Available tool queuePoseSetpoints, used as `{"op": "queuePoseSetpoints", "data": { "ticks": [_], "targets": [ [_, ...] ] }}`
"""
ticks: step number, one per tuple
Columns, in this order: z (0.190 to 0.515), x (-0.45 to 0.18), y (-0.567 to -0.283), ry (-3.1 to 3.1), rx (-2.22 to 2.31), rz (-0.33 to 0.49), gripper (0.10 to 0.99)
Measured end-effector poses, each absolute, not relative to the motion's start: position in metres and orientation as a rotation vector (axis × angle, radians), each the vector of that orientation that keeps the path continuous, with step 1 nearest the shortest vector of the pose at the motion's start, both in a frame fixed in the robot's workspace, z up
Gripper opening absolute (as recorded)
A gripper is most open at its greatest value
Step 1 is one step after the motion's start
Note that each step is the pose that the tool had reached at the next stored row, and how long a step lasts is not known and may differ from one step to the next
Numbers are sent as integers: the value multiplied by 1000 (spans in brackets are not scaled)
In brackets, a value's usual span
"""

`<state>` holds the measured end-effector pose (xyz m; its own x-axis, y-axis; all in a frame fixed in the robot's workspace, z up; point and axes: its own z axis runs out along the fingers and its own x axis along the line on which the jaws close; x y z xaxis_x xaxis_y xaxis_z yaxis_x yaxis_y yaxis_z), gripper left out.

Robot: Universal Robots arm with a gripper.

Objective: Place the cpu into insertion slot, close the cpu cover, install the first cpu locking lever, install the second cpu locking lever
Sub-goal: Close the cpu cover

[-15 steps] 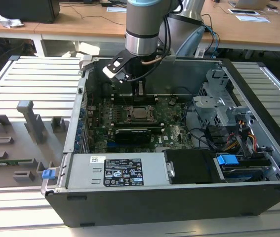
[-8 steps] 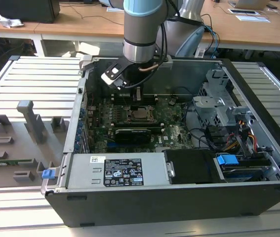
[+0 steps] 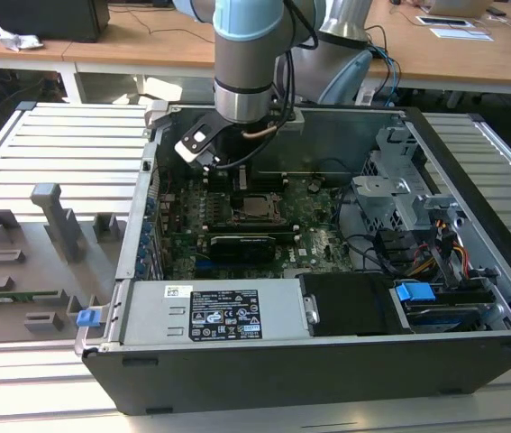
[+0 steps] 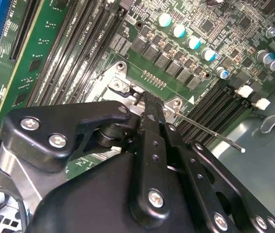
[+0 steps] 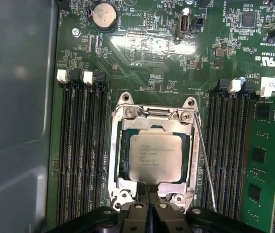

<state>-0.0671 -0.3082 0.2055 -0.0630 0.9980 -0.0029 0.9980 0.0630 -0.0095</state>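
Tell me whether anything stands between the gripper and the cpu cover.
Nothing visible does. In the first wrist view the gripper sits right at the edge of the cpu cover, which lies down around the cpu. A thin lever rod runs beside the cover, not between them.

grey and pale-blue arm [image 3: 248, 63] upright at the upper centre of the exterior view, wrist pointing down, black pincer [image 4: 147, 104] with fingers [image 5: 137, 216] closed together, tips touching

Silver-grey cpu [image 5: 155, 156] flat beneath lowered cpu cover [image 5: 153, 125]
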Motion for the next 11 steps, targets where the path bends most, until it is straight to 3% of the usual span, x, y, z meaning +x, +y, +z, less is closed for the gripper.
{"op": "queuePoseSetpoints", "data": {
  "ticks": [11],
  "targets": [
    [221, -47, -310, -2285, -2145, 17, 106]
  ]
}}
